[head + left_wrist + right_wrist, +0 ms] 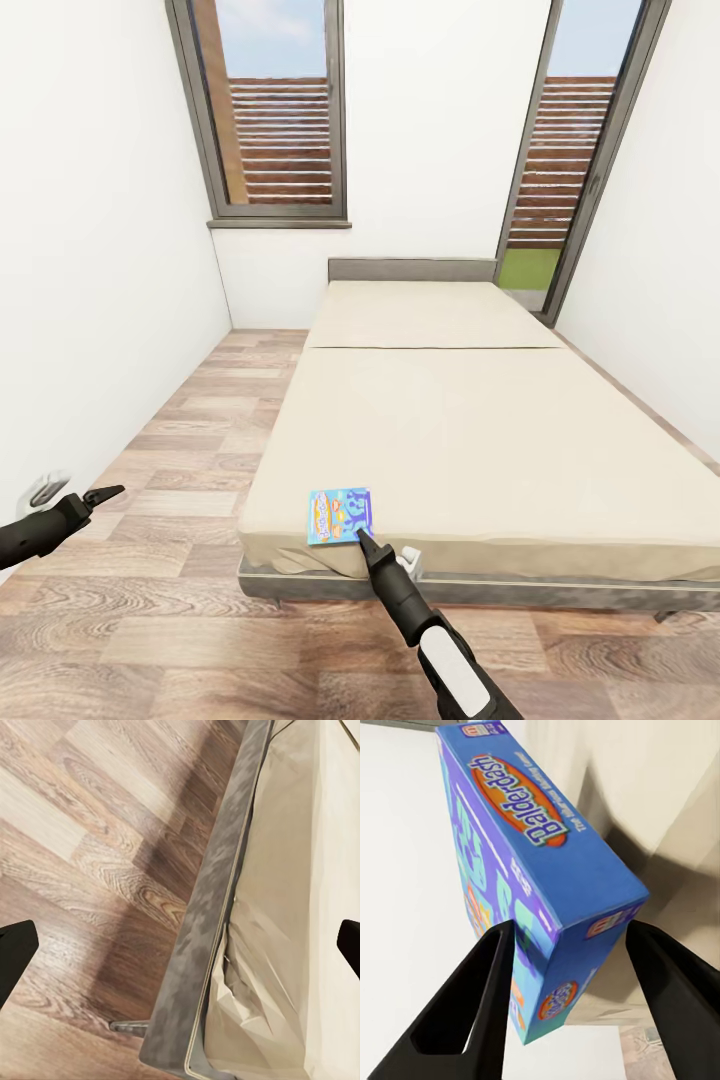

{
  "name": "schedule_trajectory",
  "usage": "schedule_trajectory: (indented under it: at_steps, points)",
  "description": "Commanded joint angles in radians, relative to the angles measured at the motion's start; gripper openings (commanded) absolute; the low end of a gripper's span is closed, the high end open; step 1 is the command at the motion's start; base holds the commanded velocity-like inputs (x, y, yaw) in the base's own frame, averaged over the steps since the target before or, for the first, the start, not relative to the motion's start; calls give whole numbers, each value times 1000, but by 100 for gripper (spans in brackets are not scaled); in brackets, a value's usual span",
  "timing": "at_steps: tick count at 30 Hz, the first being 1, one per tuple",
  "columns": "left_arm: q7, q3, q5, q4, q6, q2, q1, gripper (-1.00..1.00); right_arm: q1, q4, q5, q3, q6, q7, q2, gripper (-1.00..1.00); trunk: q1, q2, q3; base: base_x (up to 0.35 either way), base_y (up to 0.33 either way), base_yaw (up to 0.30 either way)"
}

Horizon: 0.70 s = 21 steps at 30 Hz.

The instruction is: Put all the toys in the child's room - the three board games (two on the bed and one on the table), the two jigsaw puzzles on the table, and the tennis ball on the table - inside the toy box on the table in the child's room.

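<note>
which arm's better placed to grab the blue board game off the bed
Right. The right claw is at the blue board game on the near corner of the bed, its fingers closed on the box's edge. The left claw hangs over the floor, away from it.

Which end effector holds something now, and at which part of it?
The right one does, by a corner. The right end effector is closed, its fingers gripping a corner of the blue board game on the bed. The left end effector is open beside the bed.

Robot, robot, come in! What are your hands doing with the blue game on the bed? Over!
Right gripper closed, holding the blue board game at the bed corner. Left gripper open, empty, over the floor. Nothing in the way.
</note>
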Motion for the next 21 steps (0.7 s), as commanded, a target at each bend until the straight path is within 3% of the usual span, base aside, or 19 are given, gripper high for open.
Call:
schedule_trajectory:
  at_steps: [1,21]
  points:
    - [-1,2,4,0,8,0,-1,100,0,1,-13,-2,8,2,0,-100,0,0,-1,0,0,0]
    - [-1,2,4,0,8,0,-1,100,0,1,-13,0,8,3,0,-100,0,0,-1,0,0,0]
